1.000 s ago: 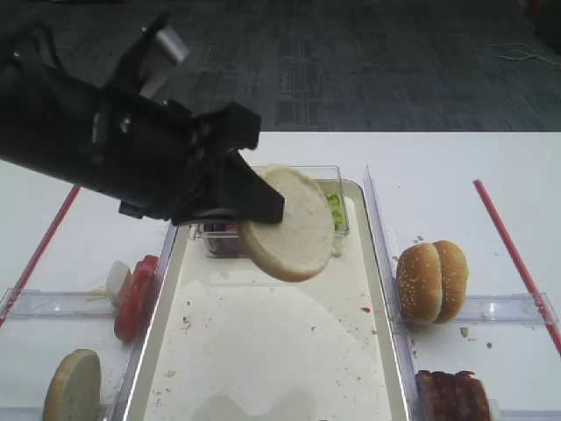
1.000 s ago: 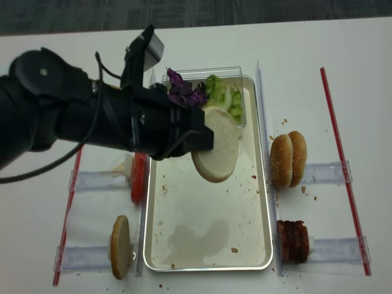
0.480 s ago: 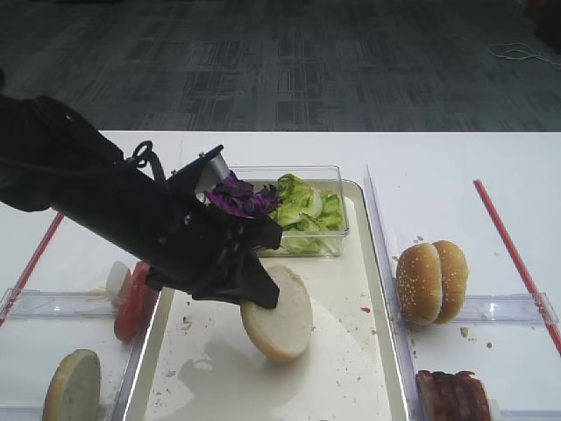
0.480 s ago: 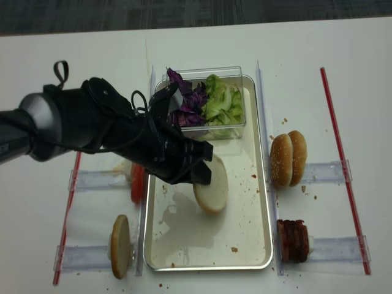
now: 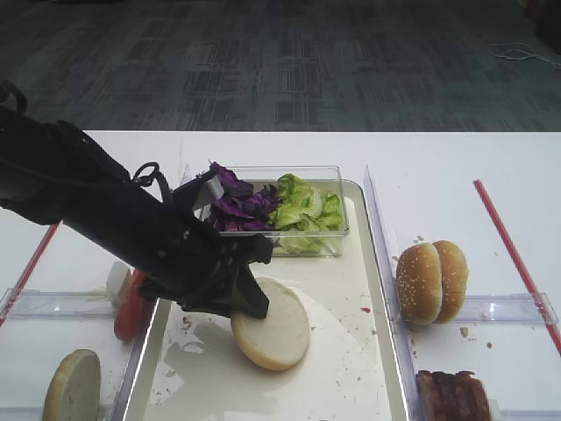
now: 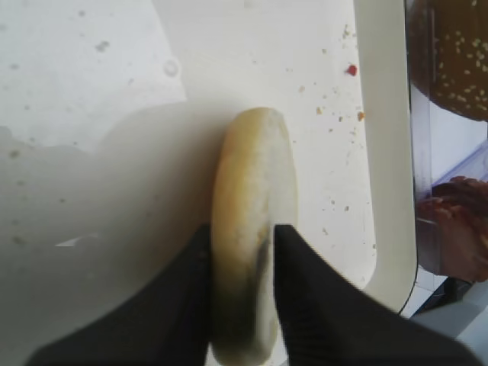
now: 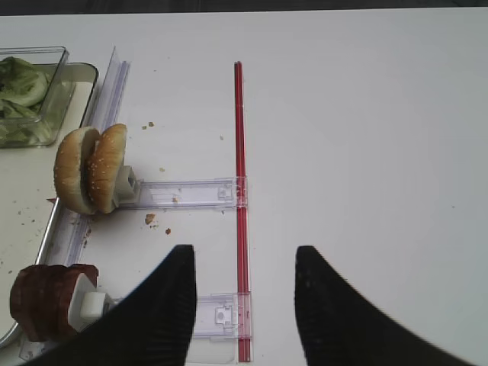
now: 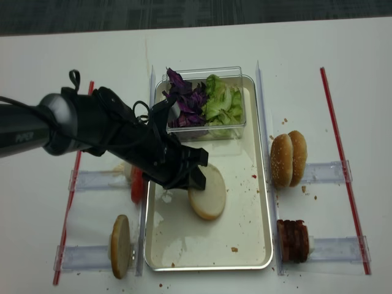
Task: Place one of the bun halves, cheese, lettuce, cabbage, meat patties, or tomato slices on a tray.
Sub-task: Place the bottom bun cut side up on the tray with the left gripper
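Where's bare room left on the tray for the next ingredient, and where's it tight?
Free: the tray floor along its near edge, below the bun half, and the strip between that bun and the right rim. Tight: the far end, taken by the clear box of cabbage and lettuce, and the left-centre, where the left gripper and arm lie.

Bare tray (image 8: 239, 202) floor lies right of the bun half (image 8: 207, 191); clear box (image 8: 205, 104) blocks its far end.
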Robot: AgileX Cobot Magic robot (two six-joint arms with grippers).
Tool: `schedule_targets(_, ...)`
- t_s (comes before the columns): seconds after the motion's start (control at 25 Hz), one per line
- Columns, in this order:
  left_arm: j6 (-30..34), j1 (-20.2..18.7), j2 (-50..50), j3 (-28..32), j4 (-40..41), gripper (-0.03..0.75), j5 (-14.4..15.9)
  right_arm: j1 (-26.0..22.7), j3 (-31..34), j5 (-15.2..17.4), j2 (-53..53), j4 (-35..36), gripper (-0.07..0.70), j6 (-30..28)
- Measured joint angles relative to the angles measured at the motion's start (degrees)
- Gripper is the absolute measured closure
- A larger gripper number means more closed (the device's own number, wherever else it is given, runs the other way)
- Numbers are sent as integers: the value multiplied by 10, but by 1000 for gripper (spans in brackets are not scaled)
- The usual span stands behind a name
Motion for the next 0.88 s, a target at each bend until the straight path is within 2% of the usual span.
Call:
schedule_targets(0.12,-1,9,0,-1,1,352,0,0,0,0,0,0,276,0)
schedule_targets(0.2,-2,11,0,-1,1,269,0,0,0,0,0,0,276,0)
schedule_targets(0.28,-2,13,0,-1,1,228,0,0,0,0,0,0,276,0)
schedule_targets(0.64,-4,13,-1,-1,1,206,12,0,0,0,0,0,276,0)
schedule_targets(0.8,-4,13,-38,-1,1,205,15,0,0,0,0,0,276,0)
schedule_targets(0.88,-4,13,-68,-2,1,205,27,0,0,0,0,0,276,0)
